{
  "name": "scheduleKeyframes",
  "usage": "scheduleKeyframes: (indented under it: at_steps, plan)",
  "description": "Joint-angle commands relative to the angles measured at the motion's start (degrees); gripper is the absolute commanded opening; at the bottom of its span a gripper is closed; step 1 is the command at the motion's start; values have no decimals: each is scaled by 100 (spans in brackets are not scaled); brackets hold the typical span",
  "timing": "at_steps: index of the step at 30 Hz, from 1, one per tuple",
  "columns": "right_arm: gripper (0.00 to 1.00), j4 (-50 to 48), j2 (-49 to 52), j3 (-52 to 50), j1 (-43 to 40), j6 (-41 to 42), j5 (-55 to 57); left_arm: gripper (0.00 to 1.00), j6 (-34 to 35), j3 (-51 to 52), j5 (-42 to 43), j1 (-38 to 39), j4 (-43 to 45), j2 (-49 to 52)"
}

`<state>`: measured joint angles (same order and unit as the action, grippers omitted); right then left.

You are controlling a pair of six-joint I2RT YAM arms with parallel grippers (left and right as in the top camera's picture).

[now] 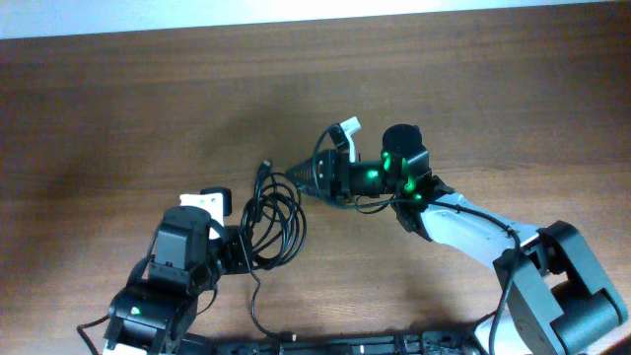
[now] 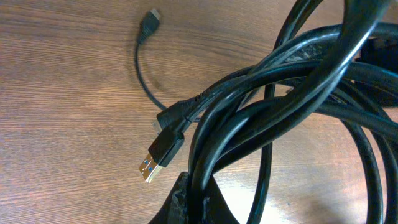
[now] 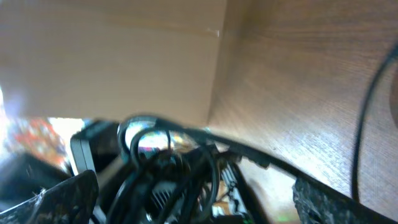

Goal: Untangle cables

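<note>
The cables [image 1: 277,219] are thin black cords bunched in loose loops above the wooden table, between the two arms. My left gripper [image 1: 237,252] sits at the tangle's lower left, shut on a couple of strands. In the left wrist view the gripper [image 2: 200,200] pinches those cords [image 2: 281,74] between its jaws. A gold USB plug [image 2: 157,160] hangs beside them, and a small plug [image 2: 149,26] lies farther off. My right gripper [image 1: 302,178] points left at the tangle's upper right. Its fingers [image 3: 53,200] stand wide apart, open, with blurred cable loops [image 3: 163,163] in front of them.
One cable end with a plug [image 1: 263,169] lies just left of the right gripper. A strand [image 1: 255,308] trails toward the table's front edge. Bare wood [image 1: 118,118] stretches to the left and back. The right arm's white body [image 1: 468,229] crosses the right side.
</note>
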<state>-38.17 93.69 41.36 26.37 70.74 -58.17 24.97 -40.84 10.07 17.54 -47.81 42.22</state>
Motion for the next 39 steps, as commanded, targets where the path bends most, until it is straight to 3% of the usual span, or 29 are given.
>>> scheduleKeyframes:
  at_steps: [1, 3, 9, 17, 22, 24, 26, 28, 31, 35, 39]
  plan:
    - [99, -26, -85, 55, 42, 984, 341, 0, -199, -153, 264, -9, 24, -13]
    - [99, -83, -85, 55, 149, 1300, 343, 0, -343, -153, 289, -9, 22, -13]
    - [97, -1576, -85, 57, 533, 1832, 608, 0, -669, -153, 525, -9, 24, -7]
    - [95, -1633, -83, 57, 1049, 1832, 999, 0, -710, -153, 778, -9, 68, -7]
    - [80, -1626, -70, 57, 1187, 1775, 1399, 0, -710, -153, 914, -7, 68, -7]
    - [75, -1394, -68, 57, 1187, 540, 1882, 0, -977, -153, 1353, -9, 68, -7]
    - [67, -1003, -68, 57, 1185, 55, 1943, 0, -1123, -153, 1464, -9, 68, -7]
    - [55, -678, -68, 57, 1185, -4, 1939, 0, -1191, -153, 1460, -9, 70, -7]
    - [52, -680, -68, 57, 1180, -7, 1937, 0, -1292, -153, 1462, -9, 72, -7]
    - [27, -839, -70, 57, 1001, -730, 1628, 0, -1342, -153, 1462, -9, 70, -7]
    - [4, -833, -70, 57, 295, -1502, 1375, 0, -1572, -153, 1456, -9, 155, -7]
